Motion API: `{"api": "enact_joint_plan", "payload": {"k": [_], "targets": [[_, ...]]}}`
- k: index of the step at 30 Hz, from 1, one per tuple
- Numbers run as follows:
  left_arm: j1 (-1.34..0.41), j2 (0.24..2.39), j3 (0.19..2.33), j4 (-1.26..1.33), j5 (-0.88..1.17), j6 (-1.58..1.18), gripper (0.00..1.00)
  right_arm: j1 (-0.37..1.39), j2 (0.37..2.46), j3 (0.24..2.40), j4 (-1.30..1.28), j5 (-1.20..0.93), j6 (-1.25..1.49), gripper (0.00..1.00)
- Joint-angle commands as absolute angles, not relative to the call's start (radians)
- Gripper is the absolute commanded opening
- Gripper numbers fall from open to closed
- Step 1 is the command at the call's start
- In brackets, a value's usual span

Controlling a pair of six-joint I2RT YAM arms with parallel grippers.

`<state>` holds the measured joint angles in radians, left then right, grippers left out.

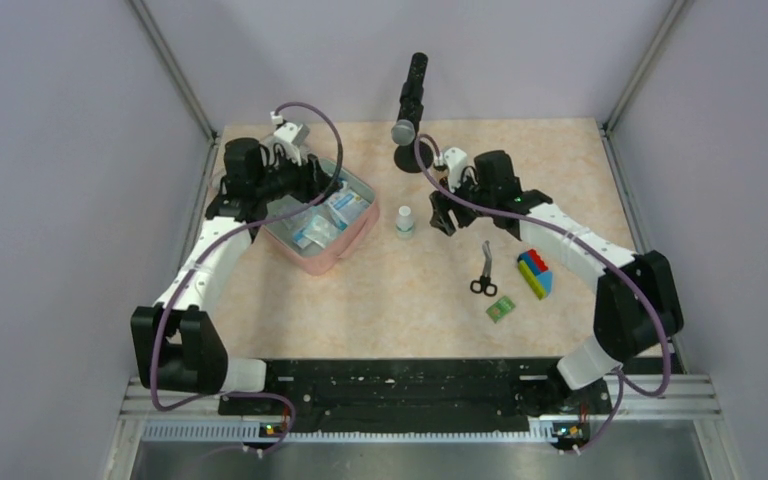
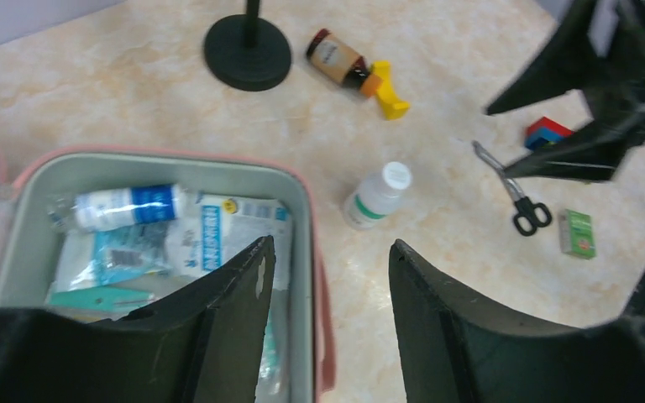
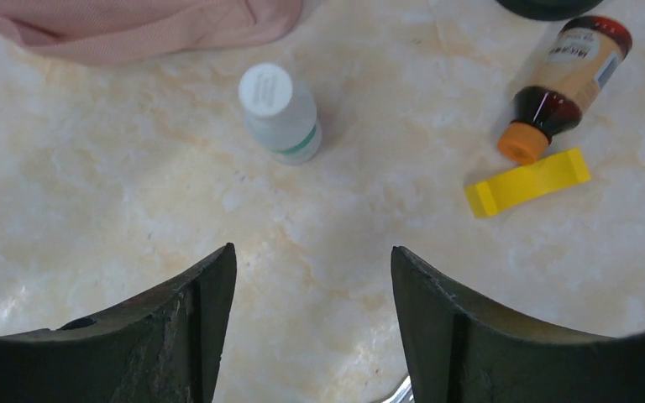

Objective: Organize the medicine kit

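The left gripper (image 2: 327, 252) hangs partly open and empty over the right edge of the medicine kit (image 1: 318, 262). The kit lies open, with packets (image 2: 227, 227) inside. The right gripper (image 3: 312, 252), also partly open and holding nothing, is to the right of the kit. A white bottle (image 1: 405, 220) is between them, and scissors (image 1: 483, 272) lie further right.

Pink case (image 1: 312, 263), grey lining; white bottle (image 1: 405, 221), green band; brown bottle (image 3: 564, 80), orange cap; black-handled scissors (image 1: 484, 273); green box (image 1: 501, 310); beige marbled table (image 1: 390, 300).
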<state>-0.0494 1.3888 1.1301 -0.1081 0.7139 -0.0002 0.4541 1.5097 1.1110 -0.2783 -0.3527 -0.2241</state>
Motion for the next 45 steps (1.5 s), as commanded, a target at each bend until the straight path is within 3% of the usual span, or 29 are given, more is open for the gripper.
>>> {"api": "enact_joint_plan", "payload": {"k": [1, 9, 23, 29, 35, 39, 45], "targets": [[-0.093, 1.323, 1.125, -0.053, 0.683, -0.074, 0.58, 0.510, 1.618, 1.248, -0.142, -0.288, -0.160, 0.66], [-0.092, 1.248, 1.111, -0.098, 0.560, -0.069, 0.66, 0.583, 1.745, 1.336, -0.112, -0.233, -0.130, 0.68], [-0.092, 1.192, 1.056, -0.096, 0.557, -0.083, 0.63, 0.614, 1.857, 1.379, -0.053, -0.136, -0.069, 0.58], [-0.092, 1.191, 1.027, -0.069, 0.605, -0.049, 0.61, 0.614, 1.881, 1.381, -0.051, -0.125, -0.071, 0.45], [-0.092, 1.228, 1.008, -0.031, 0.657, -0.010, 0.63, 0.613, 1.822, 1.341, -0.071, -0.153, -0.113, 0.01], [-0.094, 1.239, 0.988, 0.021, 0.786, 0.077, 0.64, 0.594, 1.689, 1.291, -0.126, -0.243, -0.142, 0.00], [-0.157, 1.262, 1.007, 0.013, 1.061, 0.323, 0.69, 0.513, 1.496, 1.280, -0.272, -0.625, -0.249, 0.00]]}}
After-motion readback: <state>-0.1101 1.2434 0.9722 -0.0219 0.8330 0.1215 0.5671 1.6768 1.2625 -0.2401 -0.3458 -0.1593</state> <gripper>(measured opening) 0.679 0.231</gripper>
